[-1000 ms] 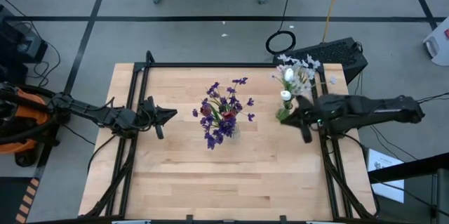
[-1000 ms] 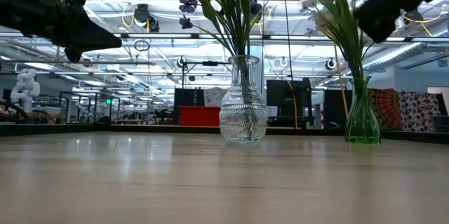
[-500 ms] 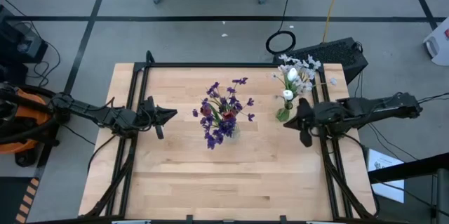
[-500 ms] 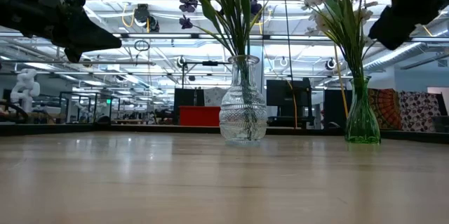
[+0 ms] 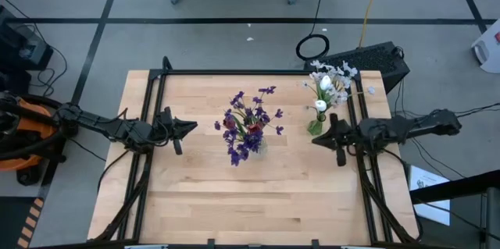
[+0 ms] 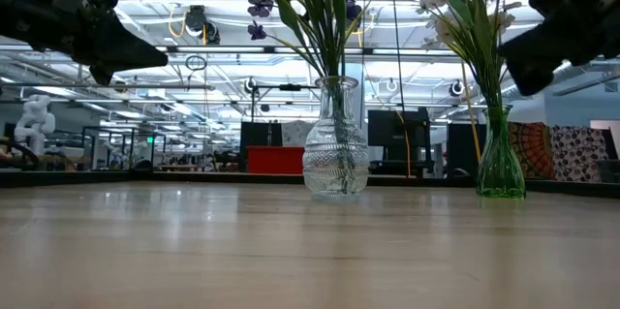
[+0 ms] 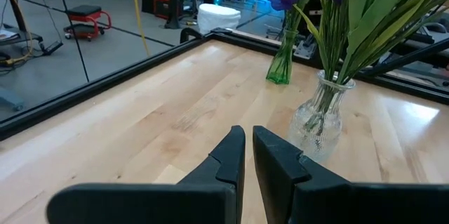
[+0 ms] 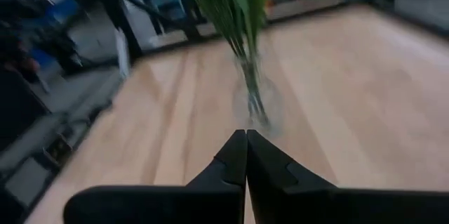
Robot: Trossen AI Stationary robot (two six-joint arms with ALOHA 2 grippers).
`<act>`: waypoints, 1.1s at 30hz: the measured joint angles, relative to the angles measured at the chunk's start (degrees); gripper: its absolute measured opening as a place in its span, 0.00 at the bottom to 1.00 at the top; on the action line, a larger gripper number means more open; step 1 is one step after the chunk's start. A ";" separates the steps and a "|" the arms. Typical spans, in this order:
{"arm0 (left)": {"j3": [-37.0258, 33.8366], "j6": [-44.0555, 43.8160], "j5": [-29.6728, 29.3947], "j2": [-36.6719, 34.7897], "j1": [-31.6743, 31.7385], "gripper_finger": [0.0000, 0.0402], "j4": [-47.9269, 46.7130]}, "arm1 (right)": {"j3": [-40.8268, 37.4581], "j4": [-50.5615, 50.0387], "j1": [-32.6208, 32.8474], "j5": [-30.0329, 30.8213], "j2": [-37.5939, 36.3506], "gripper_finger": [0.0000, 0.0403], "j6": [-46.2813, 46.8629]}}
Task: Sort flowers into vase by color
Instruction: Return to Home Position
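A clear glass vase (image 5: 251, 146) stands mid-table, holding purple sprigs (image 5: 248, 112) and dark red tulip buds (image 5: 229, 123). A green glass vase (image 5: 316, 126) at the far right holds white tulip buds and pale small blossoms (image 5: 328, 81). All stems stick down into the vases. My left gripper (image 5: 195, 127) hovers left of the clear vase (image 7: 319, 122), pointing at it, its fingers nearly together with only a thin slit and nothing between them. My right gripper (image 5: 315, 140) hovers shut and empty just in front of the green vase (image 6: 501, 164).
Black frame rails (image 5: 148, 155) run along the table's left, right and far sides. A black keyboard-like box (image 5: 383, 58) and a cable loop (image 5: 312, 46) lie beyond the far right corner. Bare wood (image 5: 250, 202) fills the near half of the table.
My right arm has sunk and folded back toward the table's right edge, rolling a little, its gripper staying shut and coming down beside the green vase. The vases and flowers have not moved.
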 joint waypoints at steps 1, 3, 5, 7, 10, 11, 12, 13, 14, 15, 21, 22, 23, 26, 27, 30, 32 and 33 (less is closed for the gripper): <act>0.00 0.02 0.00 -0.01 0.00 0.09 0.06 | -2.06 4.94 0.00 -0.11 -0.03 0.00 -1.12; 0.00 0.07 0.00 -0.01 0.00 0.09 0.28 | -5.28 11.97 0.00 -0.05 -0.03 0.00 -4.76; 0.00 0.07 0.00 0.00 0.00 0.09 0.26 | -7.44 16.62 -0.04 0.12 -0.03 0.00 -7.41; 0.00 0.04 0.00 -0.02 0.00 0.09 0.26 | -9.02 20.08 -0.28 0.18 -0.05 0.00 -9.42; 0.00 0.07 0.00 0.00 0.00 0.09 0.28 | -10.55 22.64 -0.96 0.23 -0.07 0.00 -11.08; 0.00 0.09 0.00 0.00 0.00 0.09 0.28 | -10.95 23.34 -1.30 0.25 -0.06 0.00 -11.51; 0.00 0.08 0.00 0.00 0.00 0.09 0.26 | -11.00 23.36 -1.66 0.34 -0.05 0.00 -11.90; 0.00 0.11 0.00 0.00 0.00 0.09 0.26 | -10.98 23.60 -2.04 0.36 -0.05 0.00 -12.30; 0.00 0.11 0.00 -0.02 0.00 0.09 0.26 | -10.98 24.00 -2.45 0.38 -0.06 0.00 -12.77; 0.00 0.11 0.00 0.00 0.00 0.09 0.26 | -10.98 24.46 -2.83 0.37 -0.16 0.00 -13.23; 0.00 0.12 0.00 0.00 0.00 0.09 -0.18 | -10.96 26.44 -4.73 0.08 -1.08 0.00 -13.39; 0.00 0.06 0.00 0.00 0.02 0.09 -0.20 | -10.96 25.84 -4.72 0.07 -1.36 0.00 -12.83; 0.00 0.02 0.00 0.00 0.02 0.09 -0.20 | -10.96 25.19 -4.72 -0.03 -1.65 0.00 -12.10; 0.00 -0.28 0.00 -0.02 0.00 0.09 -0.20 | -10.96 21.83 -4.70 -0.12 -3.13 0.00 -8.75; 0.00 -0.35 0.00 0.00 0.00 0.09 -0.20 | -10.94 20.38 -4.70 -0.10 -3.98 0.00 -7.76; 0.00 -0.39 0.00 -0.01 0.00 0.09 -0.11 | -10.95 16.36 -4.70 -0.12 -7.18 0.00 -6.86; 0.00 -0.42 0.00 -0.02 0.00 0.09 -0.04 | -10.94 14.95 -4.70 -0.24 -9.91 0.00 -6.89; 0.00 -0.44 0.00 0.00 0.00 0.09 0.04 | -10.94 14.40 -4.70 -0.45 -11.33 0.00 -6.91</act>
